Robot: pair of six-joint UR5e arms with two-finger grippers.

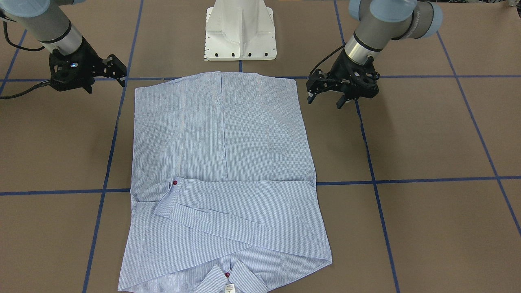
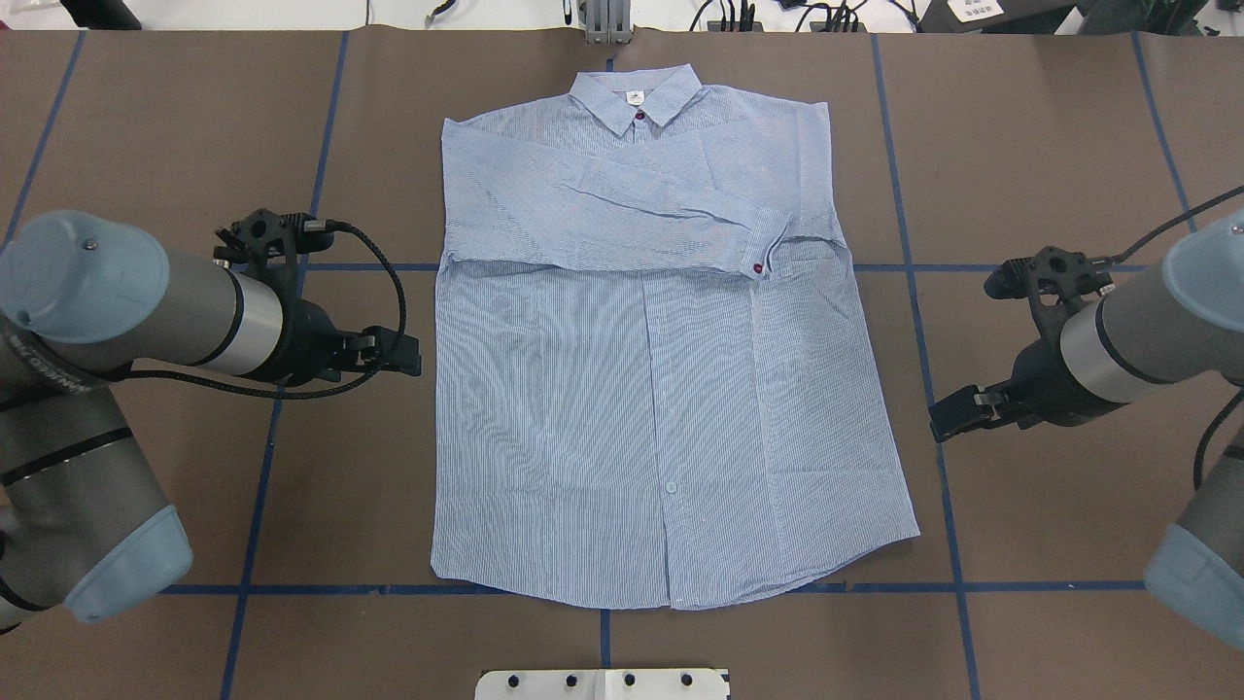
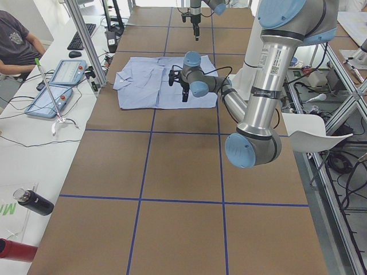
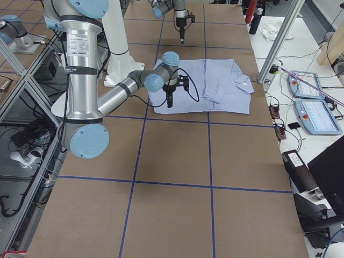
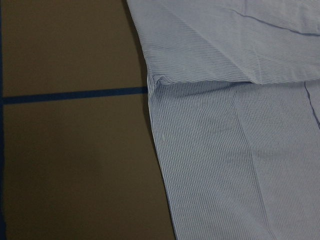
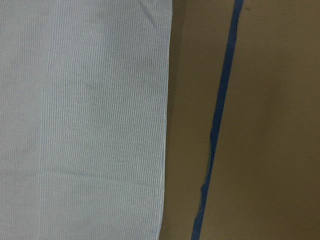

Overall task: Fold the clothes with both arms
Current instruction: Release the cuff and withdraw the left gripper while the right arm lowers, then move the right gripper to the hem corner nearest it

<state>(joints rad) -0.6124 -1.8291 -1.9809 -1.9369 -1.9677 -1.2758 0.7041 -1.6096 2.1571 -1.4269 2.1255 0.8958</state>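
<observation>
The light blue striped shirt (image 2: 641,389) lies flat and face up on the brown table, collar at the far edge. Both sleeves are folded across the chest, with a dark red cuff button showing. In the front-facing view the shirt (image 1: 220,154) fills the middle. My left gripper (image 1: 325,101) hovers open and empty just off the shirt's left side edge, and it also shows in the overhead view (image 2: 406,356). My right gripper (image 1: 105,84) hovers open and empty off the right side edge, and it also shows in the overhead view (image 2: 943,420). Each wrist view shows only a shirt edge (image 5: 230,130) (image 6: 85,120) and table.
The white pedestal base (image 1: 240,32) stands at the near hem of the shirt. Blue tape lines (image 2: 933,389) grid the brown table. An operators' bench with tablets (image 3: 54,97) and a seated person (image 3: 14,40) runs beyond the collar end.
</observation>
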